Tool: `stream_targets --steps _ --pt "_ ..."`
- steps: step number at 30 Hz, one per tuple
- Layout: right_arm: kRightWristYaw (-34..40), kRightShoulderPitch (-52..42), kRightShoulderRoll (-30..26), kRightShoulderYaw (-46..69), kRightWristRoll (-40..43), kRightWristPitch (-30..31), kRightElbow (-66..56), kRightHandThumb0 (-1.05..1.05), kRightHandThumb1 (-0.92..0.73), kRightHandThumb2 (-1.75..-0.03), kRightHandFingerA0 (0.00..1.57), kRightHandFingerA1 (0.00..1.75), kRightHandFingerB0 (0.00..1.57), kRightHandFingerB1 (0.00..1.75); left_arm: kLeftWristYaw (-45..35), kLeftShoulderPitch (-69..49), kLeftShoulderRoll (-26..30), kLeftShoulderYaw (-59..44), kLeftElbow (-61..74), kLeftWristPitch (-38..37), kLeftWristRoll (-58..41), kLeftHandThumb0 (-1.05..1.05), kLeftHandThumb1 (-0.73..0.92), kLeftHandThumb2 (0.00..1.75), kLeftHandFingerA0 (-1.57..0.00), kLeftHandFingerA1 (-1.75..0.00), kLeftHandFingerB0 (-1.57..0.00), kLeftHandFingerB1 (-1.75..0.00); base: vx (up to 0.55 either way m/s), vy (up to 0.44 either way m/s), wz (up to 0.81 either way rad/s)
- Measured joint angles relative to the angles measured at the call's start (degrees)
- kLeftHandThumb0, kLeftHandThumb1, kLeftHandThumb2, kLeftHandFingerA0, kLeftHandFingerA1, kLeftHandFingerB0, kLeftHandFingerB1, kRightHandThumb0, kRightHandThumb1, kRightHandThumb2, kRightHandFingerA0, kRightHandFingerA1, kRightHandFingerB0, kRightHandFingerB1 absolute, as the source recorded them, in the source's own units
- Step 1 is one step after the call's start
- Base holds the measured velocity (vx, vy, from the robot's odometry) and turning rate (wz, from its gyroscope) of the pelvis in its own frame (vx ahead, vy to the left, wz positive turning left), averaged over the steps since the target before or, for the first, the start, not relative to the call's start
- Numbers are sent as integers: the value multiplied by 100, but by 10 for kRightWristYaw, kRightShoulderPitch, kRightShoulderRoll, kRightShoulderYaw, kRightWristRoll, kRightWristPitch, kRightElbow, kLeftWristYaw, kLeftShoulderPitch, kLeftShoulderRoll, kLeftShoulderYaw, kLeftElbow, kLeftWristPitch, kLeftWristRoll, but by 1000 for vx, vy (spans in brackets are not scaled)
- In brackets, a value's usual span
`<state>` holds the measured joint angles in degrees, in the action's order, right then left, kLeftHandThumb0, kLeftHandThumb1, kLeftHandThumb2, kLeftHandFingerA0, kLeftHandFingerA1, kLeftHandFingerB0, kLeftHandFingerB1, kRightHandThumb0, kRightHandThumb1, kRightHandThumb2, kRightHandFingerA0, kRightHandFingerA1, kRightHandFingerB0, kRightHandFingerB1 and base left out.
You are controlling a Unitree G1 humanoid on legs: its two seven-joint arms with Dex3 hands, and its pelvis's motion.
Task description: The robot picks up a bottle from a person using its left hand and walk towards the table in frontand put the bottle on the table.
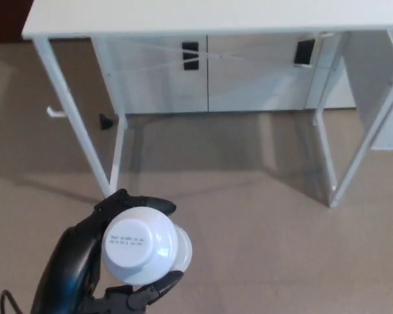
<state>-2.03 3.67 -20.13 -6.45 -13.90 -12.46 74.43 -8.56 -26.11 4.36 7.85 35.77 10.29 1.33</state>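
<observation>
Bottle (144, 245): white, held in the left hand (75, 258), with one round end face turned up toward the camera. Small print shows on that face but is too small to read. Hand state: closed around the bottle. One black finger (147, 205) curls over its far side, and another (154, 286) lies under its near side. The bottle is in the air over the floor (249, 248), short of the table (183, 16).

A thin black cable (6, 299) loops at the near left of the hand.

Bare beige floor lies beyond and to the right of the hand. The nearest white table leg (116, 154) meets the floor just beyond the hand. A second pair of legs (326, 154) stands beyond and well to the right.

A small black object (105, 122) sits on the floor farther beyond the hand, beside the near leg. Its type cannot be determined. A white hook-shaped piece (54, 112) lies just left of it.

The white tabletop spans the far edge. Behind the legs stands a white cabinet (249, 75) carrying two black fittings (190, 55).
</observation>
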Motion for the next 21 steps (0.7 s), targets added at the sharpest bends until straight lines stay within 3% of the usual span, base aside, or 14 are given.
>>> stream_targets --steps 10,21 --pt "-1 -5 3 2 -4 -3 1 -40 -70 -61 64 47 56 42 4 -2 2 -6 30 -1 0 -12 79 73 -106 -138 -80 -111 584 154 -34" --pt "-1 -17 3 3 -5 -3 2 -41 -70 -61 64 48 56 42 7 -9 -3 3 48 2 -3 -16 79 74 -106 -140 -80 -110 480 -7 21"
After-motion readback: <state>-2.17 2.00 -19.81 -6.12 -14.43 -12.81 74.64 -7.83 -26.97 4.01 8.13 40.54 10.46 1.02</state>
